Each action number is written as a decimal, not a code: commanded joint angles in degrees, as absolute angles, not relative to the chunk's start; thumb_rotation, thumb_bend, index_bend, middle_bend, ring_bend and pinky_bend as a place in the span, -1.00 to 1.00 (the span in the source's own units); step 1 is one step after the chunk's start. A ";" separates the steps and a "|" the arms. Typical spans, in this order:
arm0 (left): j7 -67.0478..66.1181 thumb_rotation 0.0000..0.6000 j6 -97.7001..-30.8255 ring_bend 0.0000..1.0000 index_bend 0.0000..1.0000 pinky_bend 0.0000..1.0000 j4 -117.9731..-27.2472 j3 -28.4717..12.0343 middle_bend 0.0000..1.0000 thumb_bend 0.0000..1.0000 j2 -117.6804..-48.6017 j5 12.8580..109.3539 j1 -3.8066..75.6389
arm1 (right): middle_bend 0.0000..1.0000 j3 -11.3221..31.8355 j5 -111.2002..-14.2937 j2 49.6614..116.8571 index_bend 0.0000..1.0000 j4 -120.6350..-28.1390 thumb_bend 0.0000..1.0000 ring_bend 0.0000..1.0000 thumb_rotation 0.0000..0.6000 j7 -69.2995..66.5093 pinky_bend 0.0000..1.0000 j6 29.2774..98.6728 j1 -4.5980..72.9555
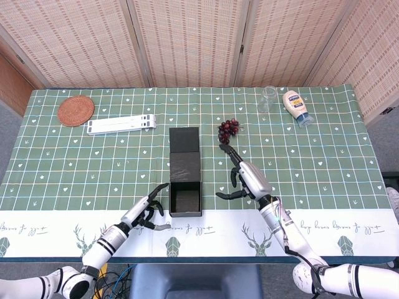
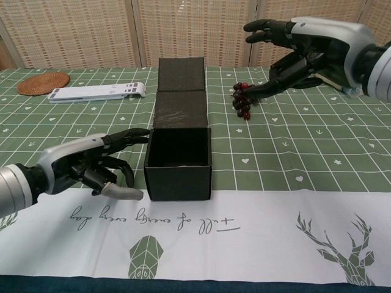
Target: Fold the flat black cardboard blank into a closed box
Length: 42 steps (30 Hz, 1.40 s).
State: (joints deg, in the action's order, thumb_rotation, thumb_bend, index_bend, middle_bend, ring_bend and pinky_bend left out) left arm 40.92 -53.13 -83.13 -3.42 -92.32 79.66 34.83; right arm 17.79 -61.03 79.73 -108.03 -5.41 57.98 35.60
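1. Nearest the table's front edge, at our 7 o'clock, we see the left hand low over the tablecloth, fingers spread and loosely curled, holding nothing; its fingertips reach just beside the left wall of the black box, contact unclear.
2. At 6 o'clock the black box stands open-topped where the white border meets the green check, its lid flap lying flat behind it toward 12 o'clock.
3. At 5 o'clock from table centre we see the right hand, lifted above the table, right of the box and apart from it, fingers fanned wide, holding nothing; in the chest view it hangs high over the grapes.
4. Grapes lie just right of the lid flap, near 1 o'clock of the box.
5. At 10 o'clock, a white folded stand lies flat; a round woven coaster sits left of it.
6. At 2 o'clock, far edge: a clear glass upright, a mayonnaise bottle lying beside it.
7. Behind the table we see a woven folding screen.
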 commanded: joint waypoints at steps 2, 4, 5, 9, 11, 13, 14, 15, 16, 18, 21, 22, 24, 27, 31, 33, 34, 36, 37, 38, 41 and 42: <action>39.97 1.00 -53.38 -0.01 -1.00 0.65 -81.21 -5.14 -1.00 -0.74 -95.09 77.96 34.92 | -0.97 17.46 -61.82 79.23 -1.00 -107.98 -0.98 0.43 1.00 -6.22 1.00 58.03 35.25; 39.66 1.00 -53.19 -0.01 -1.00 0.65 -80.48 -5.72 -1.00 -0.75 -96.04 77.27 34.98 | -0.97 17.25 -62.11 78.99 -1.00 -107.91 -0.97 0.43 1.00 -6.66 1.00 57.93 35.12; 39.58 1.00 -53.09 -0.01 -1.00 0.65 -80.16 -5.97 -1.00 -0.75 -96.41 77.02 35.02 | -0.96 17.19 -62.17 78.92 -1.00 -107.87 -0.97 0.43 1.00 -6.89 1.00 57.88 35.07; 39.43 1.00 -52.06 -0.01 -1.00 0.65 -78.42 -6.93 -1.00 -0.75 -97.54 75.96 35.43 | -0.96 17.04 -62.31 78.82 -1.00 -107.60 -0.98 0.43 1.00 -7.90 1.00 57.52 35.01; 39.77 1.00 -51.65 -0.01 -1.00 0.65 -77.61 -7.41 -1.00 -0.75 -97.81 75.57 35.52 | -0.96 16.94 -62.49 78.73 -1.00 -107.52 -0.98 0.43 1.00 -8.20 1.00 57.32 35.04; 40.43 1.00 -51.18 -0.01 -1.00 0.65 -76.86 -7.52 -1.00 -0.75 -97.74 75.91 35.67 | -0.95 16.85 -62.62 78.64 -1.00 -107.50 -0.97 0.43 1.00 -8.46 1.00 57.15 35.07; 40.95 1.00 -51.05 -0.01 -1.00 0.65 -76.55 -7.61 -1.00 -0.75 -97.72 76.07 35.71 | -0.95 16.83 -62.65 78.63 -1.00 -107.47 -0.98 0.43 1.00 -8.56 1.00 57.10 35.09; 41.60 1.00 -50.92 -0.01 -1.00 0.65 -76.29 -7.74 -1.00 -0.75 -97.70 76.21 35.75 | -0.95 16.78 -62.68 78.63 -1.00 -107.42 -0.97 0.43 1.00 -8.62 1.00 57.07 35.10; 42.51 1.00 -50.76 -0.01 -1.00 0.65 -76.00 -7.90 -1.00 -0.75 -97.69 76.48 35.83 | -0.95 16.71 -62.71 78.65 -1.00 -107.36 -0.98 0.43 1.00 -8.63 1.00 57.05 35.13; 43.98 1.00 -50.95 -0.01 -1.00 0.65 -75.42 -8.06 -1.00 -0.75 -97.89 77.39 35.96 | -0.95 16.64 -62.66 78.69 -1.00 -107.31 -0.98 0.43 1.00 -8.69 1.00 57.05 35.15; 46.37 1.00 -50.77 -0.01 -1.00 0.65 -74.91 -7.75 -1.00 -0.75 -98.09 79.15 36.39 | -0.94 16.62 -62.50 78.67 -1.00 -107.27 -0.98 0.43 1.00 -8.65 1.00 57.14 35.17; 47.00 1.00 -50.71 0.00 -1.00 0.65 -74.74 -7.62 -1.00 -0.75 -98.19 79.64 36.53 | -0.94 16.61 -62.44 78.64 -1.00 -107.26 -0.98 0.43 1.00 -8.63 1.00 57.17 35.16; 48.04 1.00 -50.62 0.00 -1.00 0.65 -74.31 -7.41 -1.00 -0.75 -98.46 80.39 36.79 | -0.93 16.58 -62.32 78.58 -1.00 -107.26 -0.98 0.43 1.00 -8.60 1.00 57.26 35.13; 49.26 1.00 -50.25 0.00 -1.00 0.65 -73.18 -7.55 -1.00 -0.75 -99.17 80.94 37.43 | -0.93 16.53 -62.10 78.50 -1.00 -107.16 -0.97 0.43 1.00 -8.79 1.00 57.31 35.03; 50.24 1.00 -50.08 0.01 -1.00 0.65 -71.75 -7.61 -1.00 -0.75 -100.07 81.44 38.06 | -0.93 16.43 -62.08 78.33 -1.00 -106.96 -0.97 0.43 1.00 -9.14 1.00 57.27 34.91; 50.47 1.00 -50.10 0.02 -1.00 0.65 -71.21 -7.62 -1.00 -0.75 -100.44 81.53 38.24 | -0.93 16.41 -62.07 78.27 -1.00 -106.80 -0.97 0.43 1.00 -9.34 1.00 57.27 34.84; 50.47 1.00 -50.19 0.03 -1.00 0.65 -70.96 -7.61 -1.00 -0.75 -100.63 81.54 38.26 | -0.93 16.41 -62.07 78.27 -1.00 -106.73 -0.98 0.43 1.00 -9.42 1.00 57.29 34.82; 50.37 1.00 -50.39 0.05 -1.00 0.65 -70.49 -7.56 -1.00 -0.75 -101.08 81.47 38.23 | -0.92 16.38 -62.03 78.30 -1.00 -106.58 -0.98 0.43 1.00 -9.57 1.00 57.26 34.80; 50.41 1.00 -50.57 0.07 -0.99 0.65 -70.24 -7.57 -1.00 -0.75 -101.36 81.36 38.15 | -0.92 16.34 -61.98 78.35 -1.00 -106.45 -0.98 0.43 1.00 -9.64 1.00 57.21 34.79; 50.37 1.00 -50.70 0.09 -0.95 0.65 -70.03 -7.61 -1.00 -0.75 -101.60 81.19 38.07 | -0.92 16.28 -61.94 78.37 -1.00 -106.31 -0.97 0.43 1.00 -9.61 1.00 57.15 34.81; 50.46 1.00 -51.65 0.16 -0.72 0.65 -69.41 -7.97 -0.81 -0.75 -102.61 80.36 37.46 | -0.91 16.17 -61.47 78.56 -1.00 -105.81 -0.97 0.43 1.00 -9.44 1.00 56.97 34.90; 50.53 1.00 -51.91 0.18 -0.67 0.65 -69.27 -8.09 -0.76 -0.75 -102.85 80.17 37.30 | -0.90 16.13 -61.26 78.63 -1.00 -105.64 -0.97 0.43 1.00 -9.34 1.00 56.88 34.95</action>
State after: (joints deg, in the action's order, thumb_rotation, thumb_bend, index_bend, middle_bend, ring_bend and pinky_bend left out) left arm 50.46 -51.70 -69.44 -7.95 -102.64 80.39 37.49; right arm 16.16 -61.28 78.59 -105.68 -9.38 56.92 34.92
